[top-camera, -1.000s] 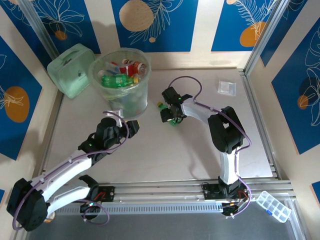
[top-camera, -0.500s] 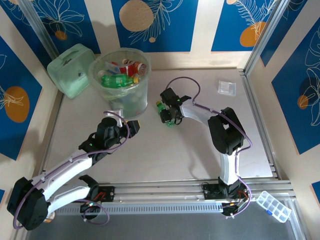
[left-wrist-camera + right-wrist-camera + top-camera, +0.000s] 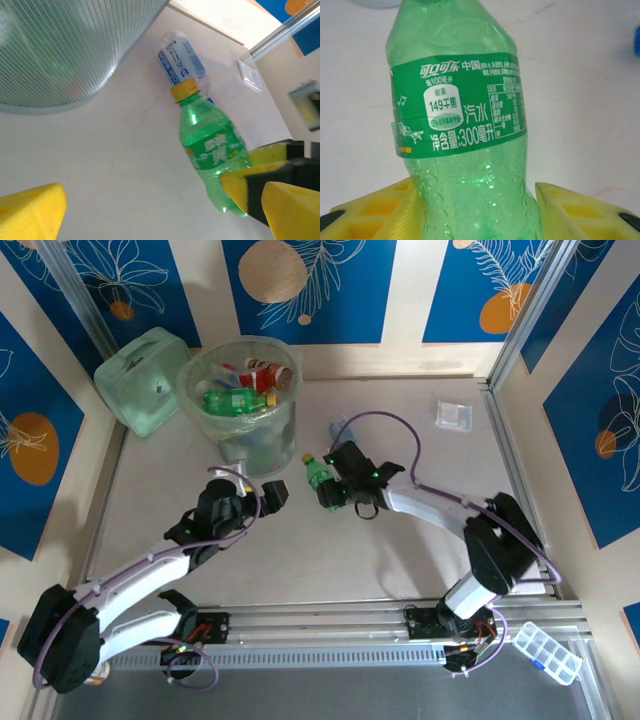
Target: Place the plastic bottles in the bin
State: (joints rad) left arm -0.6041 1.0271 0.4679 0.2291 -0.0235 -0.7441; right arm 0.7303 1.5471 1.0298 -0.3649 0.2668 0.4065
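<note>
Item: green bottle point(image 3: 318, 478), yellow cap, green label w/ white print.
Location: just right of the bin point(image 3: 255, 445), near its base, cap end toward it; cannot tell if it's clear of the table point(image 3: 400, 550).
Holder: right gripper point(image 3: 475, 210), 2 yellow fingers clamped on the lower body, below the label.
Left gripper point(image 3: 262, 492): fingers spread wide, nothing between them; sits near side of the bin, facing the bottle.
Other stock: clear bottle point(image 3: 181, 57), blue label, lying right of the bin, beyond the green 1.
Already binned: several green and red-labelled bottles point(image 3: 240, 395) inside.
Weight (est.): light, looks near empty, droplets on the inner wall.
Stiffness (est.): thin wall, likely dents under a hard squeeze; base and neck stiffer.
Surface (est.): smooth plastic, label film slick, may slip or pivot when tilted.
Best hold (est.): across the ribbed lower body, as now, moderate squeeze; avoid the label band.
Fragility: low, a drop probably wouldn't hurt it.
</note>
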